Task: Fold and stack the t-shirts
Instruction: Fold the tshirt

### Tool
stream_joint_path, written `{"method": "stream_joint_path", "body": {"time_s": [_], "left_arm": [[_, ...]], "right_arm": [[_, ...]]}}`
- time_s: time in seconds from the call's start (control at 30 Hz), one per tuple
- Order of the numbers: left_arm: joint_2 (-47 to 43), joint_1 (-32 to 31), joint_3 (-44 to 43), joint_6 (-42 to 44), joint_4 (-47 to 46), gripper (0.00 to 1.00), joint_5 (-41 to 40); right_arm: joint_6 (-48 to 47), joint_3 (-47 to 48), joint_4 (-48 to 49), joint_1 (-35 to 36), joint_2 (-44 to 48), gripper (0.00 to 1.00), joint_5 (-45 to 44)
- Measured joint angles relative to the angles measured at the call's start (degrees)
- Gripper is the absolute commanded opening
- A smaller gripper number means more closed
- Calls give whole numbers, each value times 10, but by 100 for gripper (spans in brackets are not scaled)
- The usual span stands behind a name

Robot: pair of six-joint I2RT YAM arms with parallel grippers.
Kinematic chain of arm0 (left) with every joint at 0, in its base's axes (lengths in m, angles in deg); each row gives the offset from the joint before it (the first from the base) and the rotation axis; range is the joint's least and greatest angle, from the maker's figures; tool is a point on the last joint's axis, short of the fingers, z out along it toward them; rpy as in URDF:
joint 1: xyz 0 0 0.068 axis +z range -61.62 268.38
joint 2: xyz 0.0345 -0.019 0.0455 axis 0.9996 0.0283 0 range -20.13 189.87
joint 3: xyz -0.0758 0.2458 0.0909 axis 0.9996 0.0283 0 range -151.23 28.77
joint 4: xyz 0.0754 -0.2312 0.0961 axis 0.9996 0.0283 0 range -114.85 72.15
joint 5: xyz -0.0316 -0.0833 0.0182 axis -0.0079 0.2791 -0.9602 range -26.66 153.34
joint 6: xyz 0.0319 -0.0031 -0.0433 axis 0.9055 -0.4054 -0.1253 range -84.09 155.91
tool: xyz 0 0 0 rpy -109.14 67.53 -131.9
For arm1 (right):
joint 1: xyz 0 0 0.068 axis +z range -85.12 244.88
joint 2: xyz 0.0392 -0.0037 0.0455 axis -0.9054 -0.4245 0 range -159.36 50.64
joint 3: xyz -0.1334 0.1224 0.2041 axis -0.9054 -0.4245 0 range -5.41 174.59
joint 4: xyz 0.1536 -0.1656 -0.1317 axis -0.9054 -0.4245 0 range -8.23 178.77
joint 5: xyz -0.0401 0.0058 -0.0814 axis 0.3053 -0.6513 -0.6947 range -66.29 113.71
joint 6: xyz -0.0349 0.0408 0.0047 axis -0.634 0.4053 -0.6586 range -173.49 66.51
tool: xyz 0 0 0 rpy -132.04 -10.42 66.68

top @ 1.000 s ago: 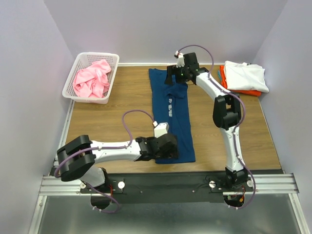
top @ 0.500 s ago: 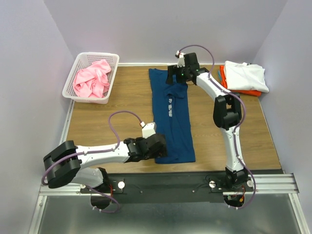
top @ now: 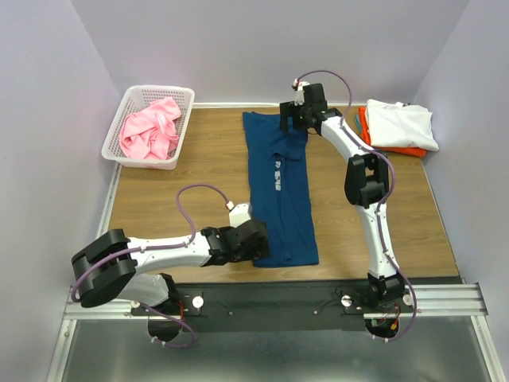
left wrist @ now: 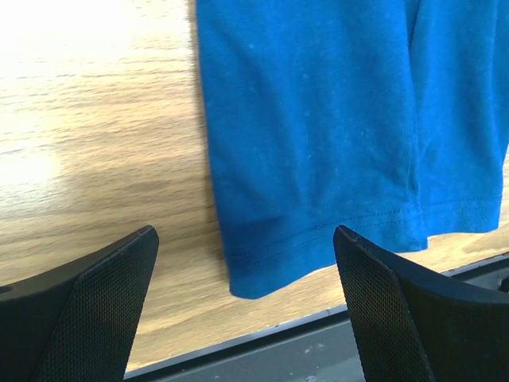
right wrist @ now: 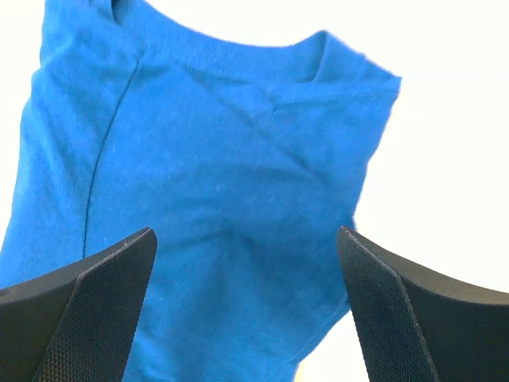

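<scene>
basket [top: 184,119]: white lattice one, jammed into the far-left corner of the table [top: 183,199], right up by both walls
in the basket: just a pink t-shirt [top: 151,127], all bunched up and heaped about to the rim
room on the left: wide patch of bare wood between basket and the navy t-shirt [top: 280,187]
left gripper [left wrist: 245,235]: low at the tee's near-left hem corner, jaws spread wide, corner lies flat between them, not pinched
navy t-shirt: long narrow strip mid-table, pale print up, hem just short of the near table edge, collar near the back wall
right gripper [right wrist: 246,232]: over the collar end, jaws wide apart, holding nothing
room on the right: narrower bare strip, right arm crosses it
stack: white t-shirt [top: 402,123] on an orange t-shirt [top: 366,121], far-right corner
</scene>
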Motion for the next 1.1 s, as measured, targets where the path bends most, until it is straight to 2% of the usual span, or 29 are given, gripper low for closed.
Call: {"method": "stream_joint_path", "body": {"time_s": [0.13,0.23,0.37,0.53,0.63,0.8,0.87,0.97,1.1], "left_arm": [[8,0,-2,2,-9,89,3],[13,0,-2,2,-17,83,5],[14,0,2,1,-25,69,17],[3,-1,21,-4,-44,64,28],[-12,-2,40,-7,-58,54,35],[-21,-6,58,-7,-76,38,49],[-20,-7,62,-5,-78,21,54],[-18,-8,67,-3,-80,1,58],[-17,-9,67,-2,-82,0,60]], "right_arm": [[-4,7,1,-4,2,100,1],[0,-26,3,-4,22,100,6],[25,-149,5,-3,113,100,1],[91,-333,21,-2,287,100,-27],[123,-418,43,-2,376,100,-35],[173,-540,67,-2,468,100,-63],[196,-595,72,-2,496,100,-76],[224,-678,76,-2,542,100,-82],[251,-777,76,5,615,100,-82]]}}
